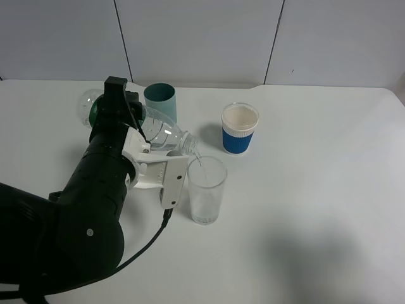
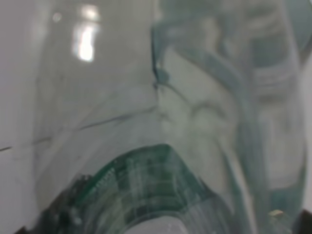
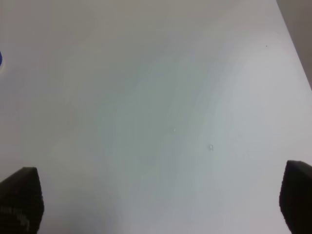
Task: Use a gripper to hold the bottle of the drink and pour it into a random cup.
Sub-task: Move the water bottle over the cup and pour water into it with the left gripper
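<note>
Left gripper (image 1: pixel 130 130): clamped tight on the bottle (image 1: pixel 166 136), black jaws round its middle, black arm coming in from the lower left of the high view.
Bottle: lifted off the table (image 1: pixel 316 209) and tipped way over, almost lying flat, base pointing back-left and the open neck pointing down-right, right above the glass tumbler's rim.
Pour: a thin stream (image 1: pixel 199 162) runs from the neck into the tumbler.
Glass tumbler (image 1: pixel 207 190): upright on the table, just in front of and below the bottle neck (can't really tell how full it is, clear liquid in clear glass).
Teal cup (image 1: pixel 160 100): upright behind the bottle, partly hidden by it.
White cup with the blue sleeve (image 1: pixel 240 130): upright, back-right of the tumbler, near it but not touching.
Left wrist view: basically all blurry bottle, clear plastic up close with the dark green label (image 2: pixel 146 195) curving across.
Right gripper (image 3: pixel 158 200): jaws spread wide apart, holding nothing, dark fingertips (image 3: pixel 19 200) at either side with bare white table under them; it doesn't show in the high view.
</note>
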Motion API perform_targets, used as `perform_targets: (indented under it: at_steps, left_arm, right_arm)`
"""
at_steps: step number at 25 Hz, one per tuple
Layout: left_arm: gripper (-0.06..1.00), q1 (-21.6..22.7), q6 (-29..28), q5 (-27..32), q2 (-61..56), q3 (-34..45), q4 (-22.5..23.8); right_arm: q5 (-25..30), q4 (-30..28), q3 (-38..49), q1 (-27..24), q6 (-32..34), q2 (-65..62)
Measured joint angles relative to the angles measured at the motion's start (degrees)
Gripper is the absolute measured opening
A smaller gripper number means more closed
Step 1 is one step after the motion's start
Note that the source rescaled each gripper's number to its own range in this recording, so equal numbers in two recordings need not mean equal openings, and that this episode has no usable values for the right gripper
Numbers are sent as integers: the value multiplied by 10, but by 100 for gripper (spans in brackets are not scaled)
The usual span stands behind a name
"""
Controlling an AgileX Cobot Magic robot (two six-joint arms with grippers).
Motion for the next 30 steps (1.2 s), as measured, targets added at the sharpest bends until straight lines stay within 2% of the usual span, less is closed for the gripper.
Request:
perform_targets:
  at_steps: [30]
  left_arm:
    - [0, 0, 24, 0, 0, 0, 1]
  right_arm:
    - [0, 0, 0, 0, 0, 0]
